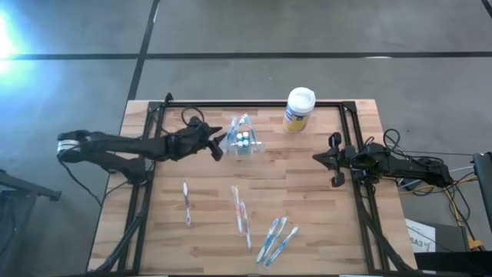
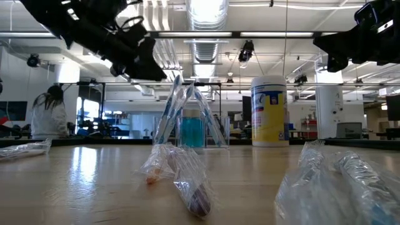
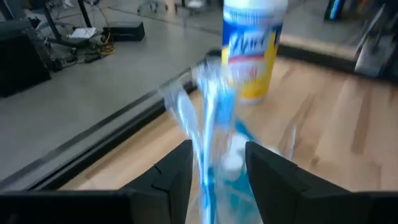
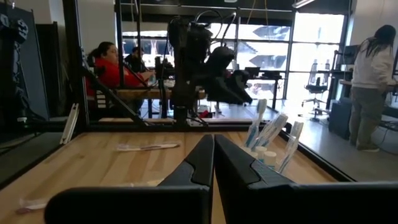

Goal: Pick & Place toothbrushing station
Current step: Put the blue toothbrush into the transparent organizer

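Note:
The toothbrushing station (image 1: 243,141) is a small clear holder standing upright on its base on the wooden table, far of centre. Wrapped toothbrushes lean out of it (image 2: 190,125). My left gripper (image 1: 219,146) hovers open just left of it and higher than its top (image 2: 150,62). In the left wrist view the brushes (image 3: 211,118) show beyond the gap between the fingers (image 3: 216,180). My right gripper (image 1: 319,158) waits shut at the table's right side (image 4: 213,163), and the holder (image 4: 270,146) shows farther off.
A yellow-and-blue canister with a white lid (image 1: 299,109) stands at the far edge, right of the holder. Wrapped toothbrushes lie on the near half of the table (image 1: 187,202) (image 1: 241,211) (image 1: 277,238). Black frame rails run along the table's edges. People are in the room behind.

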You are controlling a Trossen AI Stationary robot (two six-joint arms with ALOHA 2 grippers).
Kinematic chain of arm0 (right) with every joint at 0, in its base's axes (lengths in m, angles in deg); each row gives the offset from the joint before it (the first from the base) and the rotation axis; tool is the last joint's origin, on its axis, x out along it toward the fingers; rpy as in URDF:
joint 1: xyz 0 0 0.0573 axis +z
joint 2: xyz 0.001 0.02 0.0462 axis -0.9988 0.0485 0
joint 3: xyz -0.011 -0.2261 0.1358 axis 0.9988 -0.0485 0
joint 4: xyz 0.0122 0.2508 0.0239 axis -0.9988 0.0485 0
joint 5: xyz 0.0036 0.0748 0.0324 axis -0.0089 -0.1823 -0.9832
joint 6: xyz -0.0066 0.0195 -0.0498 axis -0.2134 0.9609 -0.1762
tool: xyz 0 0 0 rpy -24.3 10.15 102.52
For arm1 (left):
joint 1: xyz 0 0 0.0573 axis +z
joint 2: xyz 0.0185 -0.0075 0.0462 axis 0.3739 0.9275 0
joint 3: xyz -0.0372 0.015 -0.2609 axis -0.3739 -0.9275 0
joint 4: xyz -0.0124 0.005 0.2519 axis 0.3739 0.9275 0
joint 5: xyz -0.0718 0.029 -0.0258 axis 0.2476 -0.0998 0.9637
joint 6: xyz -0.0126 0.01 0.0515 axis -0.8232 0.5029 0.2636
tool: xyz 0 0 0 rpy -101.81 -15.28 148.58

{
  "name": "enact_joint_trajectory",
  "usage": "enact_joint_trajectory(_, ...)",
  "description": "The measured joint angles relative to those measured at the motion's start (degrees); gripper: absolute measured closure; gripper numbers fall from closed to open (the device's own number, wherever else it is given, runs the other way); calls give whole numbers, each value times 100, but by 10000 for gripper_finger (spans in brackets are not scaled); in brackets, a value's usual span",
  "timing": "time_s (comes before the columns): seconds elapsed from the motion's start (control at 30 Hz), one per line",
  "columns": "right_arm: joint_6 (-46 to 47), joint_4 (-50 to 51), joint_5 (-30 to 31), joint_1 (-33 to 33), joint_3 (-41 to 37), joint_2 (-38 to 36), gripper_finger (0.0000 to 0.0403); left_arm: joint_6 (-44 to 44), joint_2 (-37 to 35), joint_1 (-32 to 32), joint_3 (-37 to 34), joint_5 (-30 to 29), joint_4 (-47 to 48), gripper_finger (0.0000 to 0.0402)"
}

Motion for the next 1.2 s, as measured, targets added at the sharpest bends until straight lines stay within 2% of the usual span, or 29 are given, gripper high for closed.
enact_joint_trajectory(0.17, -28, -54, 2, -1, 0, 4, 394, -115, -234, -69, 12, 330, -7, 271)
enact_joint_trajectory(0.3, -28, -96, 2, -1, 2, 2, 394, -122, -71, -120, 12, 281, -447, 297)
enact_joint_trajectory(0.4, -30, -176, 2, -1, 2, 9, 394, -268, 44, -118, 15, 230, -886, 297)
enact_joint_trajectory(0.5, -75, -200, 2, -1, 4, 0, 394, 181, 131, -119, 228, 233, -919, 289)
enact_joint_trajectory(0.67, -198, -198, 4, -1, 4, 7, 394, 1002, 471, -109, 939, 315, -281, 307)
enact_joint_trajectory(0.8, -220, -186, 2, -1, 4, 6, 394, 1213, 923, -17, 1633, 291, 596, 364)
enact_joint_trajectory(0.87, -220, -174, 2, 1, 4, 2, 394, 1252, 1133, -18, 1876, 11, 789, 391)
enact_joint_trajectory(0.97, -221, -174, 0, -1, 4, 3, 394, 1261, 1333, -18, 2085, -560, 945, 393)
enact_joint_trajectory(1.2, -177, -158, -11, -1, 4, 9, 394, 957, 1399, 257, 1875, -606, 1084, 397)
